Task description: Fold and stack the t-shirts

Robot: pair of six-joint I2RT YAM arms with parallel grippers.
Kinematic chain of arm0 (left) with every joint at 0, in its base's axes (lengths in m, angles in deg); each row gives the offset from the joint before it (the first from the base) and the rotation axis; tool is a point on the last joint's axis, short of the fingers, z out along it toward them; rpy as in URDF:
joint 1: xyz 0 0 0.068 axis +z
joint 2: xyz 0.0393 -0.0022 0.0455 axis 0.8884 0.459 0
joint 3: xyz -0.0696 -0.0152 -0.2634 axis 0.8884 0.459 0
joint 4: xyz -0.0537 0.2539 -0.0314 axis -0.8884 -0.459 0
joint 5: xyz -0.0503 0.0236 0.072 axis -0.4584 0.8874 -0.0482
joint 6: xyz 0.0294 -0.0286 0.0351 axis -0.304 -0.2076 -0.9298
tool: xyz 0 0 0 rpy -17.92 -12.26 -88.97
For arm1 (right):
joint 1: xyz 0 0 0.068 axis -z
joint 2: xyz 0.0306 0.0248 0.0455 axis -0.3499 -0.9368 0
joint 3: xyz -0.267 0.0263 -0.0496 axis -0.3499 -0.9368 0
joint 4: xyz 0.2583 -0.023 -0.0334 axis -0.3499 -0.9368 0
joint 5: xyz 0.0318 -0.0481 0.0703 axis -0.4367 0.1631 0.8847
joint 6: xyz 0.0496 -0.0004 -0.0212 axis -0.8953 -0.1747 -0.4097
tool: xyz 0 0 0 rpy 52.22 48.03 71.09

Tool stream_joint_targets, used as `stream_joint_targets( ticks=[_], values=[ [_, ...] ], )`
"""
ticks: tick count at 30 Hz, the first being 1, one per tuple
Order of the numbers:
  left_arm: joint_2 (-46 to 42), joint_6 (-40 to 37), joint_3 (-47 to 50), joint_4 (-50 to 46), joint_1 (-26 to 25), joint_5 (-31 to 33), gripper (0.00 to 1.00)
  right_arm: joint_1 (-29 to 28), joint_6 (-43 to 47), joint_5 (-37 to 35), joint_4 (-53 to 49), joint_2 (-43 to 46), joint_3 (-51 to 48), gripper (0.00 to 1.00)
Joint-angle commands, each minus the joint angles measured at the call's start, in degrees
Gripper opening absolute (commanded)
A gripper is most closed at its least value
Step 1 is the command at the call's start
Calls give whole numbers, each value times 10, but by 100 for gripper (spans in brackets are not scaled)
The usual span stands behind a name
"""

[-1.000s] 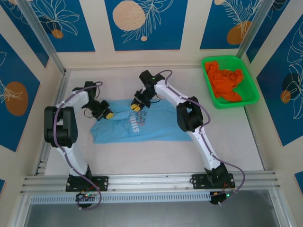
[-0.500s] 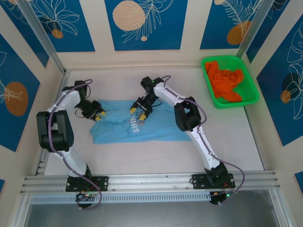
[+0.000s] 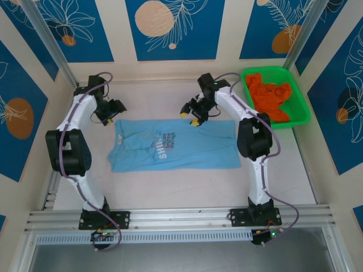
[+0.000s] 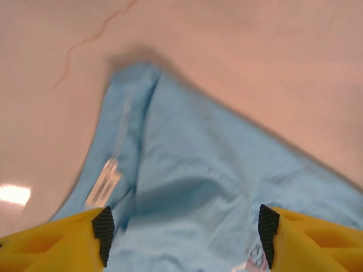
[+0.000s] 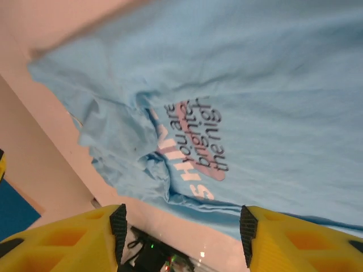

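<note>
Nothing folded: blue t-shirt [image 3: 170, 146] lies flat mid-table, orange t-shirt [image 3: 271, 97] in far-right-corner basket [image 3: 282, 126]; left gripper [image 3: 112, 115] and right gripper [image 3: 189, 117] open, empty.

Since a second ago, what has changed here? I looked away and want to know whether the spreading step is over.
The left claw and right claw had pinched the light blue t-shirt. The left claw drew the cloth toward the left, then both opened and let go. The shirt now lies flatter and wider. The orange t-shirt stayed in the green basket.
</note>
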Motion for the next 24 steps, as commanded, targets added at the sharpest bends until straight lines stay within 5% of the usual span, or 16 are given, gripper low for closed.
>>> stream_joint_targets(
  ticks=[1, 8, 24],
  values=[
    [68, -54, -29, 6, -9, 24, 68, 32, 40, -74, -18, 1, -23, 56],
    [154, -50, -80, 11, -25, 4, 60, 86, 80, -140, -8, -14, -62, 54],
    [378, -22, -349, -91, -78, 131, 47, 96, 88, -157, -37, -40, -136, 54]
  ],
)
